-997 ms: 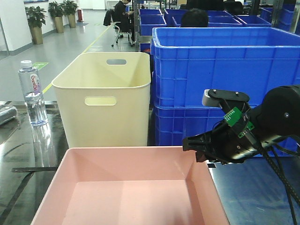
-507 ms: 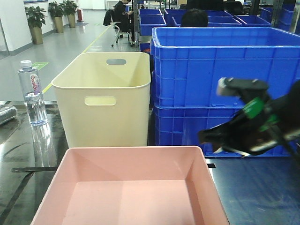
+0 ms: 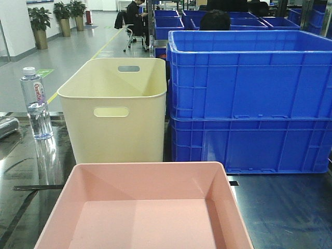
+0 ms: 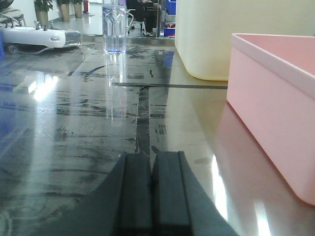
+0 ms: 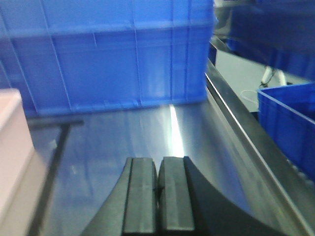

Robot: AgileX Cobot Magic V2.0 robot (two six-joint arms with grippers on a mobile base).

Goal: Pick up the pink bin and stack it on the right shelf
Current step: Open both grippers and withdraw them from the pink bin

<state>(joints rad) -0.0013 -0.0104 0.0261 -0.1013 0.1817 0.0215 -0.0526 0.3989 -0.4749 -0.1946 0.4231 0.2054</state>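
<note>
The pink bin sits at the near centre of the dark glossy shelf top. Its side wall shows at the right of the left wrist view and at the left edge of the right wrist view. My left gripper is shut and empty, low over the shelf top, left of the bin. My right gripper is shut and empty, low over the shelf top, right of the bin. Neither gripper shows in the front view.
A tall cream bin stands behind the pink bin. Stacked blue crates stand at the back right. A water bottle stands at the left. A white device lies far left. A metal rail edges the shelf on the right.
My right arm was over the pink bin's right rim a second ago. It swung right and has left the front view. The pink bin has not moved.
</note>
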